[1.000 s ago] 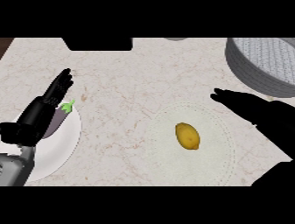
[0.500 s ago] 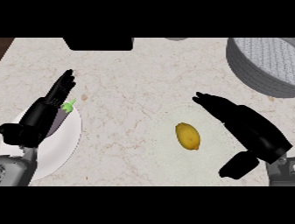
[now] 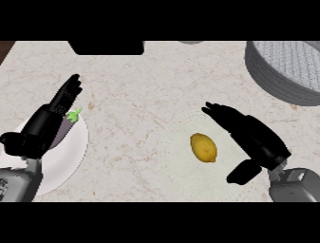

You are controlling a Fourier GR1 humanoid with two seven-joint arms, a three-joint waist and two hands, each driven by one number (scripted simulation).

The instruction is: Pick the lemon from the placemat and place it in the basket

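Lemon [image 3: 203, 147] is seen lying on the pale round placemat [image 3: 180, 163], which barely stands out from the marbled tabletop [image 3: 148, 90]. Its long axis runs roughly away from the robot, tilted slightly, with one tapered end toward the far edge and the other toward the near edge. It is judged to be light, stiff and smooth-skinned (likely to roll or slip if pinched at the tapered ends), so hold is best taken across the thick middle, with fingers on one flank and thumb on the other. The right hand [image 3: 250, 137] is placed just beside the lemon on its right, not touching it; its fingers [image 3: 222, 114] are straight and together, pointing away, with the thumb set apart toward the lemon, and nothing is held. The left hand [image 3: 47, 126] is seen over a white plate [image 3: 68, 159] at the left, fingers straight and unclenched, near a small dark eggplant with a green top [image 3: 70, 119]. The grey basket [image 3: 296, 69] stands well apart at the far right, and the lemon is not yet lifted.
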